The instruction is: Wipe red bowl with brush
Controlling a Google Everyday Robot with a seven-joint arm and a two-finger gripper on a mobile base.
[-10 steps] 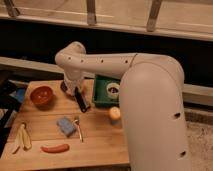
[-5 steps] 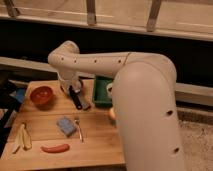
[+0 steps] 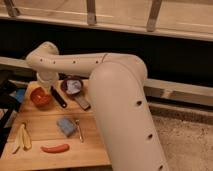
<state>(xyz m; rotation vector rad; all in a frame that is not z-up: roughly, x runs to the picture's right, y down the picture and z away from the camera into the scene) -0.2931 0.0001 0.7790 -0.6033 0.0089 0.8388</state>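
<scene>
The arm (image 3: 80, 62) reaches across from the right, bends at a rounded joint and drops to the far left corner of the bench (image 3: 47, 117). The pincer (image 3: 50, 91) hangs there well above the wood, clenched on the brush (image 3: 60, 100). The brush's black stick slants away from the pincer, down and to the right, toward the near side of the bench. I cannot make out the brush's head from here.

The bowl (image 3: 40, 97) sits just left of the pincer and below it. Whether the pincer touches the bowl's right rim I cannot tell. The bowl stands upright, with its glossy inside showing.

Just right of the pincer, a little farther back, is a dark purple dish (image 3: 73, 86) with something white in it. A grey flat piece (image 3: 83, 103) lies in front of the dish, beyond the free end of the stick.

Nearer to me than the pincer and to its right lies a blue sponge (image 3: 66, 126). A fork (image 3: 79, 130) lies just beside the sponge on its right. Well in front of the pincer and off to its left, a banana (image 3: 22, 137) lies by the bench edge. A long red thing (image 3: 55, 148) lies near the front edge, almost straight below the pincer.
</scene>
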